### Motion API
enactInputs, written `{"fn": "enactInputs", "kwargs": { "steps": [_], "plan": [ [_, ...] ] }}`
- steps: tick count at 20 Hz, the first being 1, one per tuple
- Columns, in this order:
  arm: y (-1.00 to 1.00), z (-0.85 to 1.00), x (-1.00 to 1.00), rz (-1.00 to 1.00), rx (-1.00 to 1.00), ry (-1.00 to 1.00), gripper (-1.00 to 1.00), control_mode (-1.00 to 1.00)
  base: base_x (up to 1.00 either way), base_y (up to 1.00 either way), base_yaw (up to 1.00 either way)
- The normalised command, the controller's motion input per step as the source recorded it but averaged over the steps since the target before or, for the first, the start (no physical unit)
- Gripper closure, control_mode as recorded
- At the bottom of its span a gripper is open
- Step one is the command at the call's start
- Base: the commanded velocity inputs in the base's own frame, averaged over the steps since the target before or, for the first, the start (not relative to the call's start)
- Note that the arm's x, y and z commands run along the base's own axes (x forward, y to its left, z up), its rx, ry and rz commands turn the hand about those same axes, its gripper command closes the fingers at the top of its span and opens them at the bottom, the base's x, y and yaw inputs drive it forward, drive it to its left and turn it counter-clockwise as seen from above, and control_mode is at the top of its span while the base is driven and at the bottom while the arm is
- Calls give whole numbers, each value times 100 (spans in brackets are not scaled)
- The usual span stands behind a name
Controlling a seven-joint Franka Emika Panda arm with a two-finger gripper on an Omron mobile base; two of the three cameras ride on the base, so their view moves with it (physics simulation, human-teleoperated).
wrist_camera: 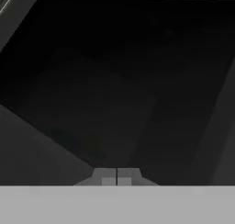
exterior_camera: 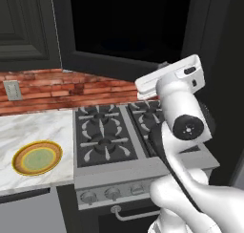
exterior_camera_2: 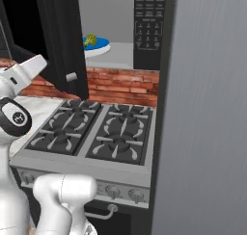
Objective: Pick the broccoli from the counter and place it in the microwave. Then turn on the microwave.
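Resting on a blue plate [exterior_camera_2: 99, 47] inside the microwave [exterior_camera_2: 144, 27], the broccoli [exterior_camera_2: 89, 39] lies at two o'clock from the empty gripper [wrist_camera: 117, 176], fingers pressed together.

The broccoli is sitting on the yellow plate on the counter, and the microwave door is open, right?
Not quite. The broccoli sits on a blue plate inside the microwave, as the right base view shows. The yellow plate on the counter holds no broccoli. The microwave door is open, yes.

Yellow-green broccoli [exterior_camera_2: 90, 39] on blue plate [exterior_camera_2: 100, 47]; black microwave [exterior_camera_2: 149, 27], grey interior; white grey-veined desk [exterior_camera: 33, 132]; yellow-green ringed plate [exterior_camera: 37, 157]; red brick backsplash [exterior_camera: 71, 90]; black stovetop [exterior_camera_2: 96, 130].
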Motion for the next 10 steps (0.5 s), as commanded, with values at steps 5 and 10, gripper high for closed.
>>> {"fn": "enactInputs", "kwargs": {
  "steps": [5, 10],
  "plan": [
    [-11, 5, 24, 41, 12, 16, 100, -100, 0, 0, 0],
    [0, 14, 20, 27, 7, 18, 100, -100, 0, 0, 0]
  ]
}}
